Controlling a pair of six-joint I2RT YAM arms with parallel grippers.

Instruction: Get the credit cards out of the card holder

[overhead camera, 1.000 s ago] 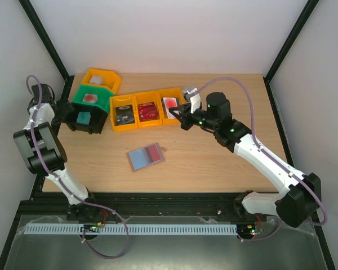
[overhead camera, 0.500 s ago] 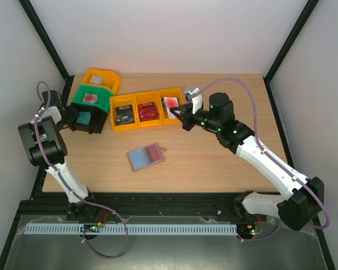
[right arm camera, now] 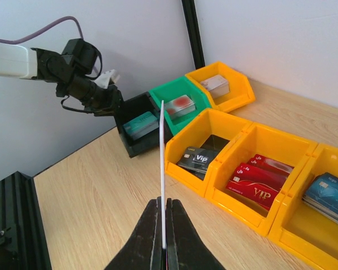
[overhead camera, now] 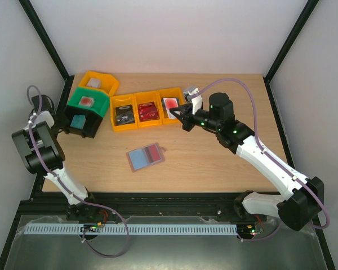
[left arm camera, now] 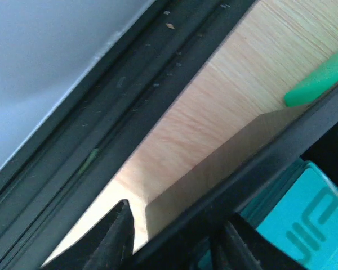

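The card holder (overhead camera: 145, 156) lies open on the table, light blue lining up, with a red card (overhead camera: 153, 152) in its right half. Beyond it, by the yellow bins, my right gripper (overhead camera: 183, 116) hovers shut on a thin white card (right arm camera: 162, 163), seen edge-on in the right wrist view between the closed fingers (right arm camera: 162, 203). At the far left my left gripper (overhead camera: 61, 125) stands astride the left wall of the black bin (overhead camera: 81, 122). In the left wrist view one finger (left arm camera: 121, 233) is outside the wall with a narrow gap, the other inside.
Three yellow bins (overhead camera: 146, 109) hold black, red and blue cards. A green bin (overhead camera: 89, 101) with a red card and another yellow bin (overhead camera: 98, 81) stand behind the black bin, which holds teal cards (left arm camera: 304, 214). The black frame rail (left arm camera: 101, 129) runs close to my left gripper.
My left gripper's jaws have narrowed around the black bin's wall, and the black, green and rear yellow bins have slid slightly left. The right arm has hardly moved with its card.
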